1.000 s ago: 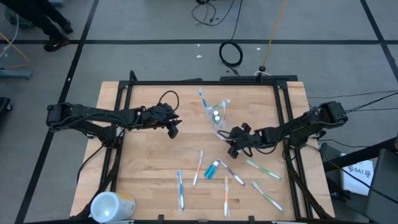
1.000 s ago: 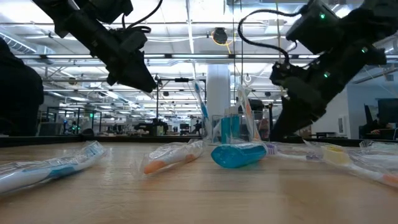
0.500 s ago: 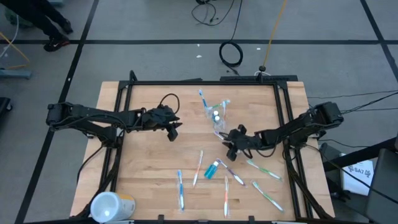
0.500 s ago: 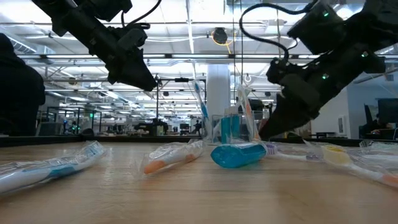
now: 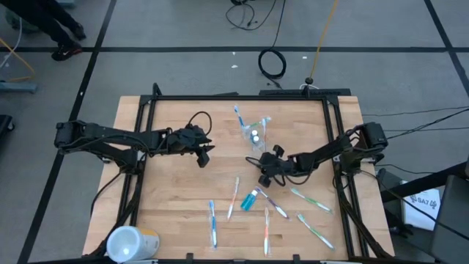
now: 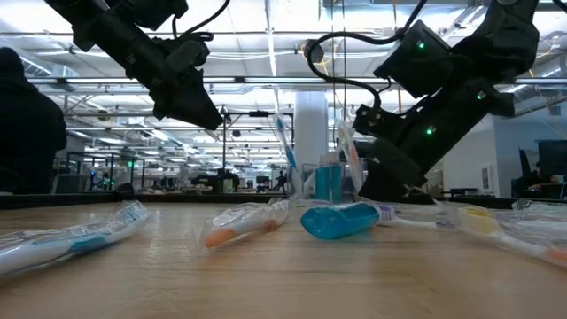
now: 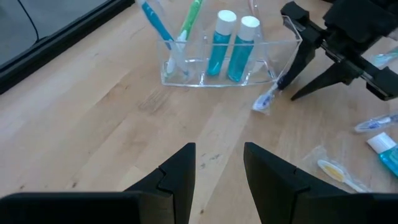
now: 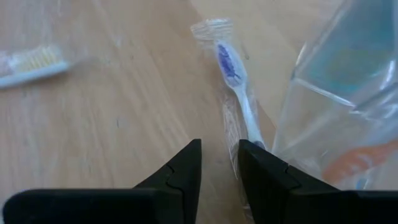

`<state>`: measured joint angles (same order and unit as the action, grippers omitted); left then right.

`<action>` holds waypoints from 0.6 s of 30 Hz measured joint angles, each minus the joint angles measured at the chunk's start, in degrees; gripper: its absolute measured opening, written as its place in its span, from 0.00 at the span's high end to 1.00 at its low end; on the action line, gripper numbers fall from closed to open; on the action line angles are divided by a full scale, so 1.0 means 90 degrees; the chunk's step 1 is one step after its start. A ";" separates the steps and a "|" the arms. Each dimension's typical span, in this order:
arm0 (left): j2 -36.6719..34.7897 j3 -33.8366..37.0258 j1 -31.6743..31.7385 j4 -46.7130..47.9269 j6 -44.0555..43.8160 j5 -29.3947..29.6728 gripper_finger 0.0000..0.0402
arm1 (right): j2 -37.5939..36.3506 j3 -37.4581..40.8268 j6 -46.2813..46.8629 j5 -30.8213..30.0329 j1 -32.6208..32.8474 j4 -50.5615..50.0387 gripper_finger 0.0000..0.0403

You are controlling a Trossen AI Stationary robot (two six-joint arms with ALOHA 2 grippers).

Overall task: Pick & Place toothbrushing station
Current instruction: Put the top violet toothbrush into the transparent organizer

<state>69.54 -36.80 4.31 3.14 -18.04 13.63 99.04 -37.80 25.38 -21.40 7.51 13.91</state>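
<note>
A clear plastic holder (image 5: 255, 138) stands at the table's far middle. It holds a blue and a green toothbrush and two blue toothpaste tubes (image 7: 227, 43). A wrapped purple-white toothbrush (image 8: 239, 93) lies on the wood beside the holder, and its head shows in the left wrist view (image 7: 266, 101). My right gripper (image 5: 264, 176) is low over this brush's handle with a narrow gap between its fingers (image 8: 219, 163). My left gripper (image 5: 205, 156) hangs above the table to the holder's left, a narrow gap between its fingers, empty. My right gripper comes down slanting from the table's right onto the wrapped handle (image 8: 252, 138), which runs toward its fingers. The fingers hide the place where they meet, so I cannot tell whether they touch it. The brush lies flat on the table.
A blue toothpaste tube (image 5: 250, 198) and several wrapped toothbrushes (image 5: 234, 196) (image 5: 212, 224) (image 5: 309, 198) lie across the near half. A white and yellow cylinder (image 5: 132, 242) lies at the near left corner. Black frame rails (image 5: 139, 147) run along the table's sides.
My right gripper has gone toward the table's left and a little down, low over the purple-white toothbrush beside the clear holder. The brush and the holder have stayed where they were.
</note>
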 joint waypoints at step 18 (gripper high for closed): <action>0.0000 0.0000 -0.0001 0.0007 0.0204 0.0000 0.65 | -0.0517 0.0057 -0.0973 0.1709 0.0181 -0.0119 1.00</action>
<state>69.54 -36.80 4.29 3.20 -16.21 13.63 94.39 -37.29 16.63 -6.02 9.14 12.84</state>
